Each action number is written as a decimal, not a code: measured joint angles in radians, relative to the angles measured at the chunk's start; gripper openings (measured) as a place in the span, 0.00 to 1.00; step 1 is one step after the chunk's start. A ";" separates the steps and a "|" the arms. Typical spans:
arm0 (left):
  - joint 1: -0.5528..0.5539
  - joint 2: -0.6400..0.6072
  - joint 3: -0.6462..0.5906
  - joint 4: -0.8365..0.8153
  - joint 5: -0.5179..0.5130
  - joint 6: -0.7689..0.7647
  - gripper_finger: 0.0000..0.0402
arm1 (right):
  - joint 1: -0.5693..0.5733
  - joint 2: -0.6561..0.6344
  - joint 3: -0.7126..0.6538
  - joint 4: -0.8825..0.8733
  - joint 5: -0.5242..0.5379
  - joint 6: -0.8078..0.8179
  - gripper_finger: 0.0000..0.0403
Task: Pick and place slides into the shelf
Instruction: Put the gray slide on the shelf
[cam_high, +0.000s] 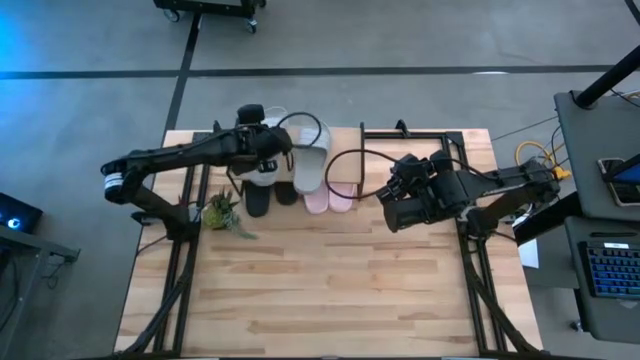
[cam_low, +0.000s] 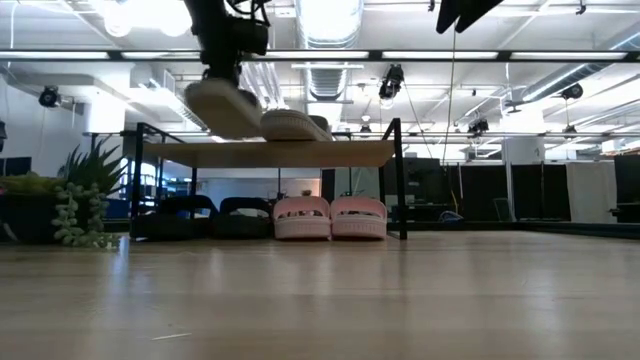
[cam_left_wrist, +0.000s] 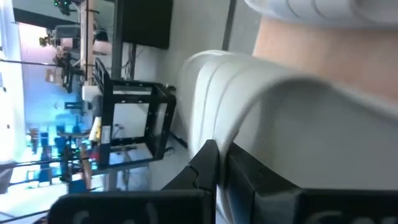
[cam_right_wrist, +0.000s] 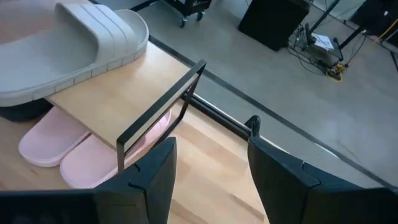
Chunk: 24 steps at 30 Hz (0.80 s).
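My left gripper (cam_low: 228, 62) reaches over the shelf (cam_high: 340, 135) from the table's left and is shut on a grey-green slide (cam_high: 262, 167). That slide (cam_low: 224, 106) hangs tilted just above the plank top (cam_low: 330, 153). The second grey-green slide (cam_high: 310, 165) lies flat on the plank (cam_right_wrist: 118, 87). Under the plank, on the table, stand the black pair (cam_low: 205, 216) and the pale pink pair (cam_low: 330, 217). My right gripper (cam_right_wrist: 211, 177) is open and hovers to the right of the shelf (cam_high: 400, 208), touching nothing. My left gripper holds the grey-green slide by its wide strap (cam_left_wrist: 273, 106), pinching the strap's edge between its fingers (cam_left_wrist: 208, 165). It comes in from the left, steeply tilted. The slide is tilted, with its lower end (cam_low: 255, 132) close over the plank; whether that end touches, I cannot tell.
A small potted plant (cam_high: 222, 212) stands on the table left of the shelf, near the left arm. Cables (cam_high: 345, 165) loop over the shelf's right part. Bare tabletop (cam_high: 330, 280) stretches toward the near edge.
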 joint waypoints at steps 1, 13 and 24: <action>0.008 0.001 0.000 0.020 0.009 0.005 0.00 | 0.000 0.000 0.000 0.000 0.000 0.004 0.47; 0.055 0.085 -0.011 0.152 0.064 0.110 0.00 | 0.000 0.001 0.000 0.002 -0.008 0.021 0.47; 0.056 0.112 -0.012 0.127 0.171 0.026 0.00 | 0.000 0.001 0.000 0.001 -0.008 0.000 0.47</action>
